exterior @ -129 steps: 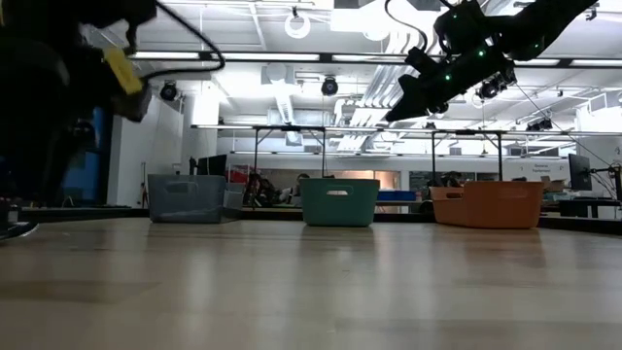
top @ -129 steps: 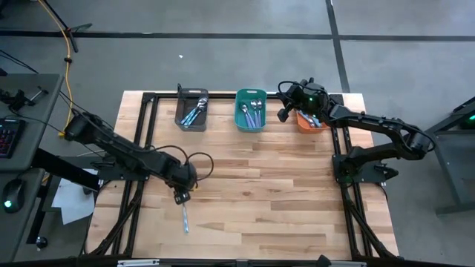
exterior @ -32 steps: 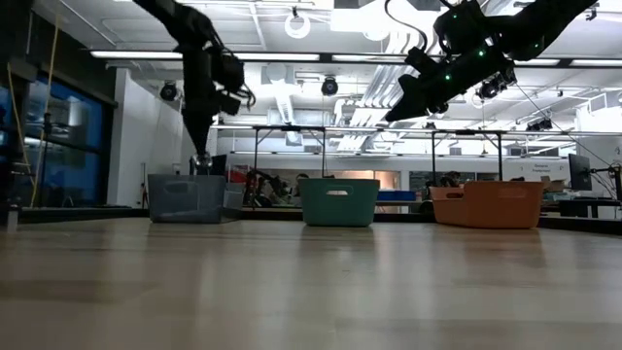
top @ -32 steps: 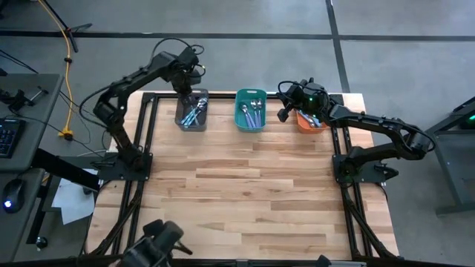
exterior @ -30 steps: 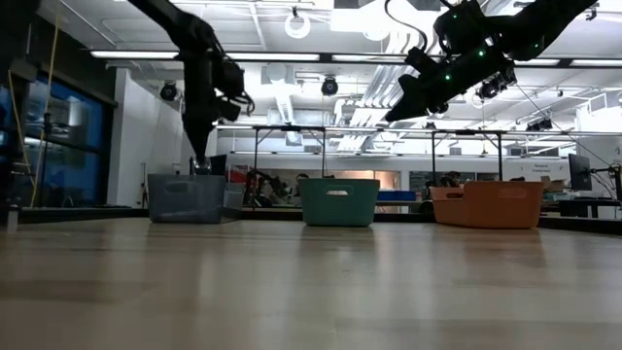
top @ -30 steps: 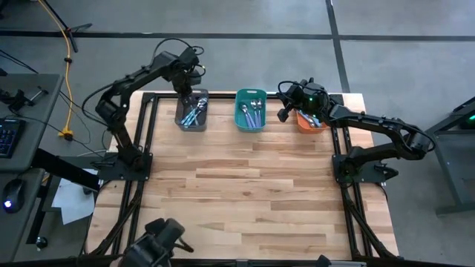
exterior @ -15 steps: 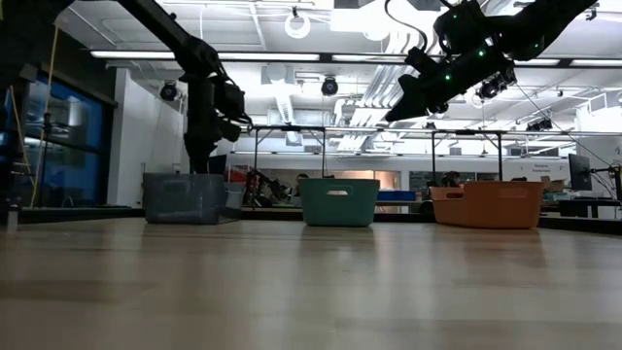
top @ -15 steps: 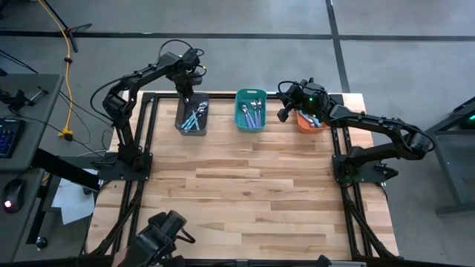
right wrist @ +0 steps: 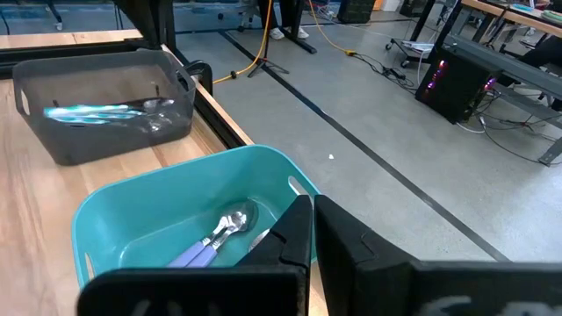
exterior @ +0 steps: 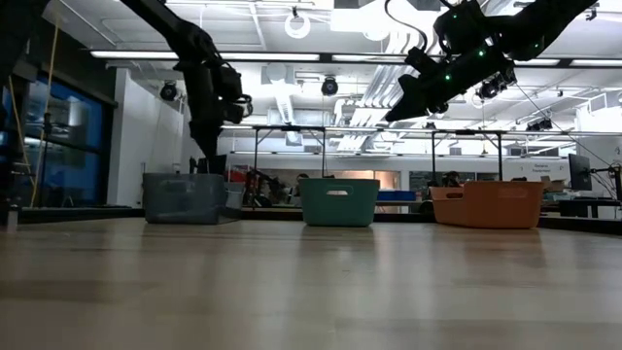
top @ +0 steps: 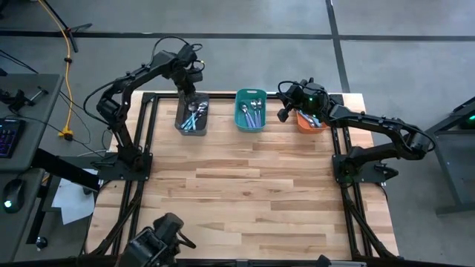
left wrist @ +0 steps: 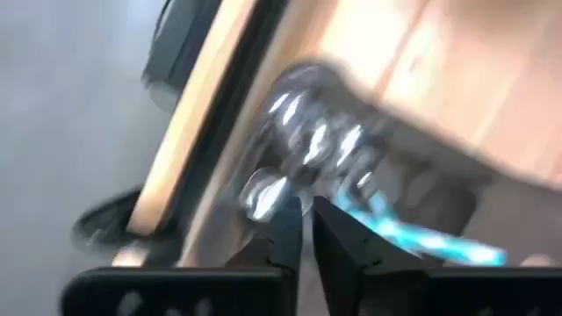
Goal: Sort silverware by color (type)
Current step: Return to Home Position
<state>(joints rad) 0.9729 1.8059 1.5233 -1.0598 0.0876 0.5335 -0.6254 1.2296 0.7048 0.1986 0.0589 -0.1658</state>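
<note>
Three bins stand in a row at the table's far edge. The dark grey bin [top: 191, 116] holds spoons with light blue handles [left wrist: 413, 233]. The teal bin [top: 251, 111] holds lilac-handled spoons [right wrist: 198, 253]. More spoons [top: 314, 121] lie in the orange bin [top: 305, 124]. My left gripper [left wrist: 307, 233] hangs over the grey bin's far end [top: 189, 96], pointing down, fingertips almost together with nothing between them. My right gripper [top: 284, 113] hovers shut and empty, high between the teal and orange bins.
The wooden tabletop [top: 252, 193] in front of the bins carries no silverware. A dark object [top: 157, 241] sticks in at the near left edge. Black frame rails [top: 148, 133] run along the table's left and right sides.
My left gripper has come up from low over the tabletop and moved over the dark grey bin's far end. The bin has shifted slightly toward the table's near edge. My right arm has kept still.
</note>
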